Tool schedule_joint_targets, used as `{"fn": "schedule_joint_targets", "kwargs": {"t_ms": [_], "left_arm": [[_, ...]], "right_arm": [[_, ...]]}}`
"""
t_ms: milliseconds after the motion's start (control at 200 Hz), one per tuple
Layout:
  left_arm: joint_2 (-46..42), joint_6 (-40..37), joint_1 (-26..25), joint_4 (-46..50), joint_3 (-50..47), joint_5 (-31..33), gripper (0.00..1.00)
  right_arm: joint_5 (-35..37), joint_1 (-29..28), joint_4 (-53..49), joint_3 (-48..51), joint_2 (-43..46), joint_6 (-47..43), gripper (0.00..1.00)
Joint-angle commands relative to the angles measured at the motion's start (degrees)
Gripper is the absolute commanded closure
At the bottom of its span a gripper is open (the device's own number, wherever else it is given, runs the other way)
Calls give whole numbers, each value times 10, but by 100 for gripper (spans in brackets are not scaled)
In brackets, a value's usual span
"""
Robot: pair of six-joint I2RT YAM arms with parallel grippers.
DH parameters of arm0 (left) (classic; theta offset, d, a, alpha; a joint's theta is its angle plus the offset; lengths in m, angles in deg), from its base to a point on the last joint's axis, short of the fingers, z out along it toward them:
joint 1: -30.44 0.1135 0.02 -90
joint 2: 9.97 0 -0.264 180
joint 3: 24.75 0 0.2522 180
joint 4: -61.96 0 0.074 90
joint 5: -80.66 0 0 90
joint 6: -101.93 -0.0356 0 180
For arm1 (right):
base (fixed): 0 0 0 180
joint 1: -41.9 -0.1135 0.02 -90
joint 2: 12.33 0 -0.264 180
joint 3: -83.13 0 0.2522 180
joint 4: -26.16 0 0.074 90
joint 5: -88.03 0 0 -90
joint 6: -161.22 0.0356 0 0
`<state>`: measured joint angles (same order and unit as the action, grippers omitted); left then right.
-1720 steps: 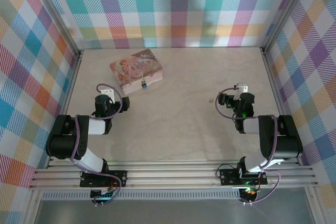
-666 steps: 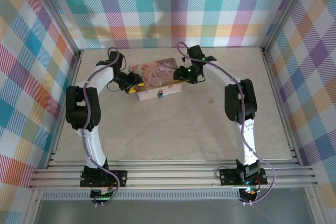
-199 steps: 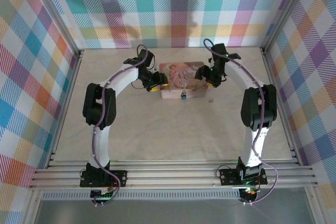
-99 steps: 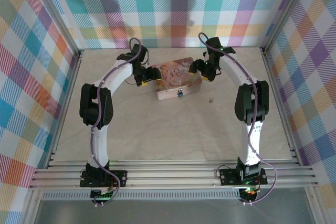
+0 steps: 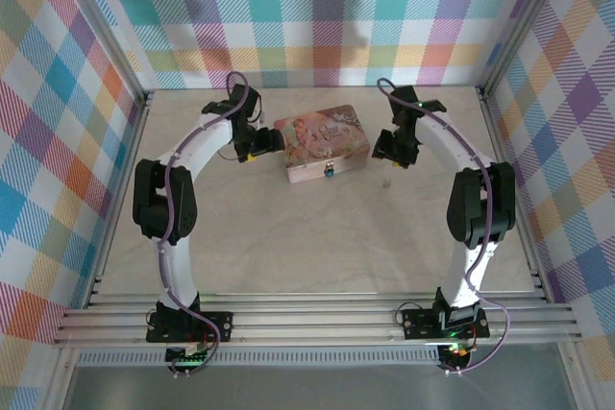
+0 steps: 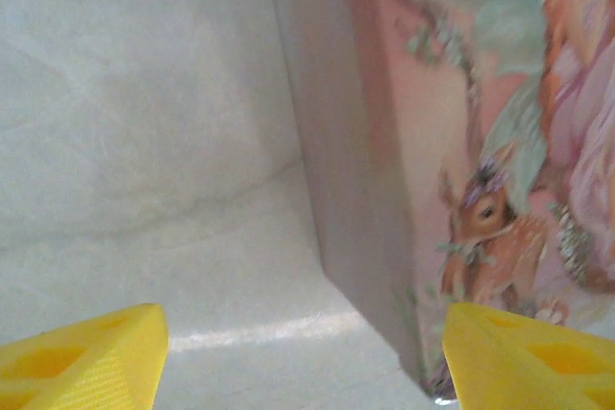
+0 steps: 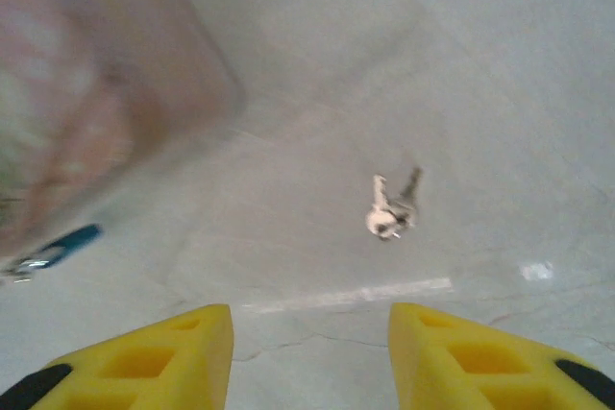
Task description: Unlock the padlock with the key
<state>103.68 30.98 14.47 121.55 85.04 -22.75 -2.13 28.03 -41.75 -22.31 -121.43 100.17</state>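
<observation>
Two arms reach over a table (image 5: 317, 237) to either side of a pink floral tin (image 5: 322, 141).

The tin lies toward the far middle of the table, turned slightly askew. The left gripper (image 5: 261, 144) hangs just beside its left end with its yellow fingers (image 6: 82, 357) set wide apart and nothing clamped between them; in the left wrist view the tin's side wall and lid edge (image 6: 384, 189) run up between the fingertips. The right gripper (image 7: 309, 352) sits off the tin's right end, fingers parted and empty. The blue padlock (image 5: 329, 173) hangs at the tin's near side. The key (image 7: 392, 210) lies on the bare table, right of the tin and just ahead of the right gripper's tips.
</observation>
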Motion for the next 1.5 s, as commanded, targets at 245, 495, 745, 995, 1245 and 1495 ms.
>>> {"fn": "schedule_joint_targets", "kwargs": {"t_ms": [245, 495, 745, 995, 1245, 1495], "left_arm": [[-115, 34, 1, -52, -162, -22, 26], [-133, 54, -1, -60, -190, -17, 26], [-136, 59, -11, -53, -174, -9, 26], [-151, 64, -19, -48, -187, 2, 26], [-160, 73, -26, -50, -195, 8, 26], [-183, 91, -26, -60, -207, 3, 26]], "right_arm": [[11, 2, 2, 15, -85, 12, 54], [11, 2, 3, 7, -125, 7, 56], [13, 3, 20, 43, -124, -5, 61], [14, 5, 22, 49, -125, -25, 66], [0, 6, 22, 42, -123, -66, 93], [-22, 6, 43, 70, -81, -151, 100]]}}
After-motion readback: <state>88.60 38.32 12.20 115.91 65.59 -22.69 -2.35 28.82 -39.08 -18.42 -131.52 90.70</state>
